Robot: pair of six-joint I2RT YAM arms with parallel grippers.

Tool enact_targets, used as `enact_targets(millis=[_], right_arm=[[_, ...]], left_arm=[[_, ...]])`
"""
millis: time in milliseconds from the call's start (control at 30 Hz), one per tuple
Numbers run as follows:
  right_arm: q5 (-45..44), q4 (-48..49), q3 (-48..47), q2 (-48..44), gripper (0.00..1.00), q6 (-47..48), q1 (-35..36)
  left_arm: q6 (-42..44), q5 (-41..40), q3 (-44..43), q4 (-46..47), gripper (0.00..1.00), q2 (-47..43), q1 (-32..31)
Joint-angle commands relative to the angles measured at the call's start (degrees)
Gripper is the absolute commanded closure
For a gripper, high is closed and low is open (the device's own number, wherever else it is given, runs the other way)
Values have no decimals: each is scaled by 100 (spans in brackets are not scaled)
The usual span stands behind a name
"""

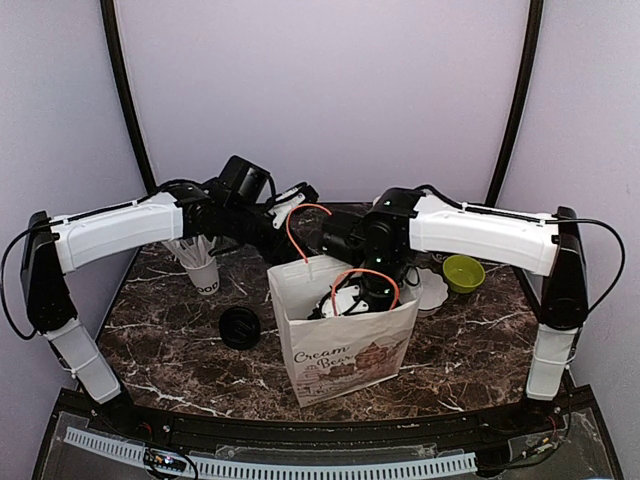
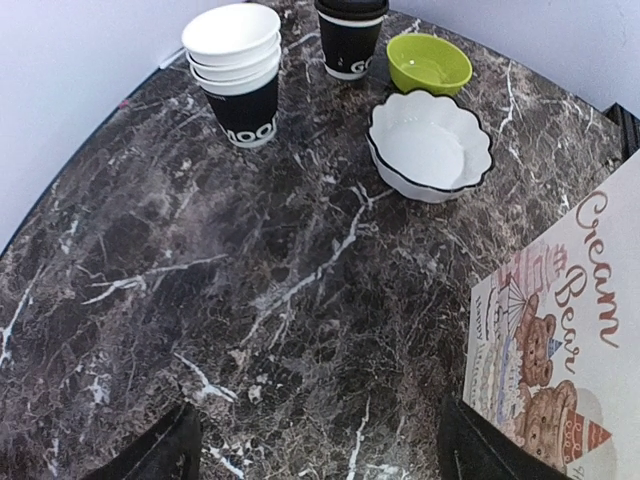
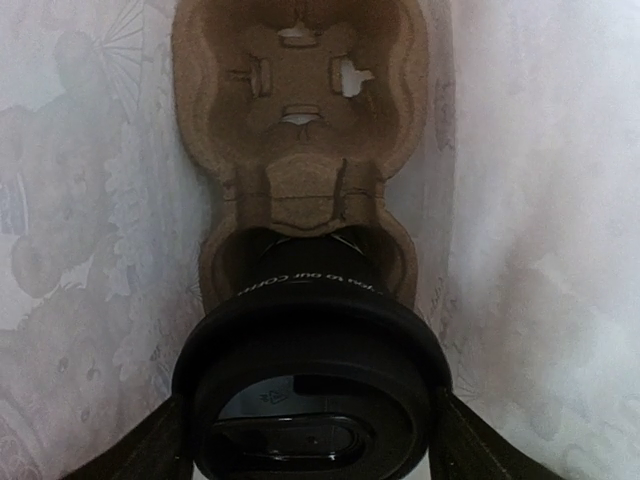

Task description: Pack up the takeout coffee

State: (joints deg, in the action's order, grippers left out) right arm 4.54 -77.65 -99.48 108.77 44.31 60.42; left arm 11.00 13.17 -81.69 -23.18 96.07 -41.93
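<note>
Left fingers (image 2: 160, 455) apart above the table (image 2: 250, 300); right fingers (image 3: 140, 450) flank the takeout coffee (image 3: 310, 380) in the bag's (image 3: 540, 200) carrier (image 3: 300, 120), grip unclear.

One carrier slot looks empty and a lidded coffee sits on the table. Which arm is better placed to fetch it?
Left, probably: the left gripper hangs open over the table with the lidded coffee ahead; the right gripper is down in the bag, astride the packed cup.

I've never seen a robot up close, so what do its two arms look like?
The left arm and right arm have smooth white shells between black joints. Thin black cables run along them, and the fingers are black.
</note>
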Motion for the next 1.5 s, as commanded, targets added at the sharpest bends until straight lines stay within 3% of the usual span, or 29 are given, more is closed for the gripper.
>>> enact_targets(millis=[0,300,533,633,833,1133,1200,1267,1367,1433,1467], right_arm=[[212,-342,-287,-53,14,-63,-3],[55,-308,-935,-126,5,-84,-35],[255,-369,-1117,-356,4,14,-47],[254,-354,-1224,-429,4,49,-49],[119,-293,-1411,-493,5,102,-58],[-57,-200,-1757,-795,5,342,-65],[-95,-238,-1873,-877,6,423,-66],[-250,-202,-1972,-988,6,510,-86],[-551,-101,-2134,-1148,6,646,-196],[-695,-38,-2318,-1216,6,714,-332],[-756,3,-2421,-1244,6,752,-424]], left_arm=[[95,-248,-319,-322,16,-623,103],[-17,-413,-653,-1317,15,-1112,185],[-82,241,-890,-2026,14,-1665,185],[-25,878,-929,-2288,14,-1780,183],[-334,1922,-1157,-1977,14,-1294,164],[-832,2562,-1469,-976,19,-590,134],[-820,2475,-1761,-1037,26,-356,135],[-748,2565,-2008,-1120,40,-137,140],[-669,2798,-2310,-1176,76,102,133],[-603,2857,-2532,-1260,95,255,137],[-565,2842,-2647,-1308,98,325,139]])
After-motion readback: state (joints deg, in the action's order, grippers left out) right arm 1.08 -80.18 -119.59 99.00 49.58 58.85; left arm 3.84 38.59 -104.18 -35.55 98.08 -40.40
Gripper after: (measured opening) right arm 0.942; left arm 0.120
